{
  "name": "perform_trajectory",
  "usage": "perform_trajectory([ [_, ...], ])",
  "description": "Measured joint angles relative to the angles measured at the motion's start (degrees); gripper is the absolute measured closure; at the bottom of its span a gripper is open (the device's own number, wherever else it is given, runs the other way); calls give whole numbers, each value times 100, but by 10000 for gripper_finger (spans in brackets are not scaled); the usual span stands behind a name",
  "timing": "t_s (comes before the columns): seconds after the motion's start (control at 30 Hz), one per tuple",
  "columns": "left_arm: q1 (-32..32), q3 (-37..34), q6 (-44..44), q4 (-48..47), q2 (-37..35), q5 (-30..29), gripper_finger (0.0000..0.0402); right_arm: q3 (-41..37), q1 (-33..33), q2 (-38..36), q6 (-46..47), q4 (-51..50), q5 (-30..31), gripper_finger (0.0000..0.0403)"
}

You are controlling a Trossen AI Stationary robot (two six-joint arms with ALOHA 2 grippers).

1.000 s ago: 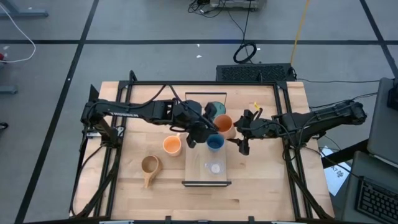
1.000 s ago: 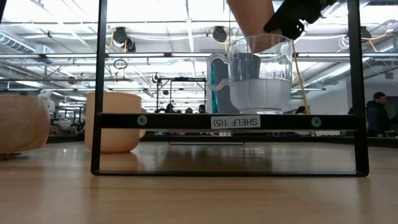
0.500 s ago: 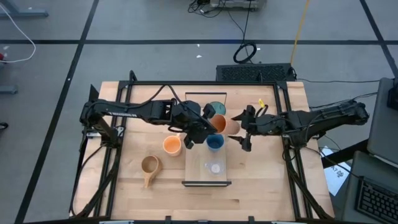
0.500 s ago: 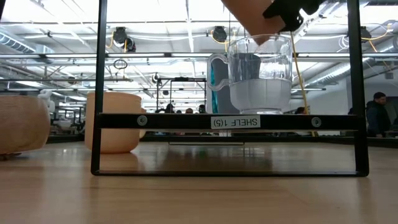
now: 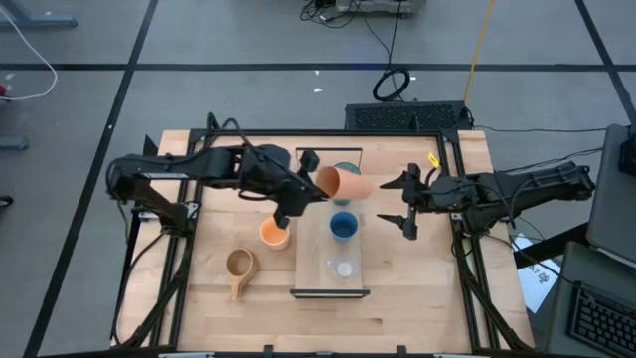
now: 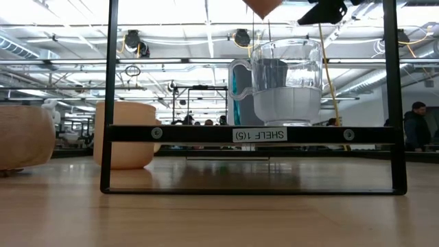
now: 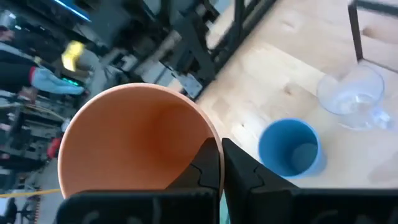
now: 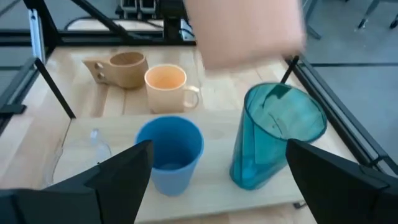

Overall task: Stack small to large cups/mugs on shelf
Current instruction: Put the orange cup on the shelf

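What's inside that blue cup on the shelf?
The blue cup looks empty: both wrist views show its bare blue bottom. The near wall hides a little of the inside.

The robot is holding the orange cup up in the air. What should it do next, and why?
Probably lower it onto the shelf. The left claw pinches the orange cup by its rim, tipped sideways in the air above the teal tumbler and blue cup. The right claw is open and empty beside the shelf.

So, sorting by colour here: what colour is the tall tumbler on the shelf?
Teal; the tall tumbler shows best in the right wrist view.
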Motion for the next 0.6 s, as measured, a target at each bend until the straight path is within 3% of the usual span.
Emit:
perform_trajectory([
  [0.3,-7,0,-174,-293,-685,-48,400,-47,171,7,89,-16,321,48],
  [0.6,-7,0,-741,-653,-1319,-239,400,-414,791,32,610,68,797,80],
])
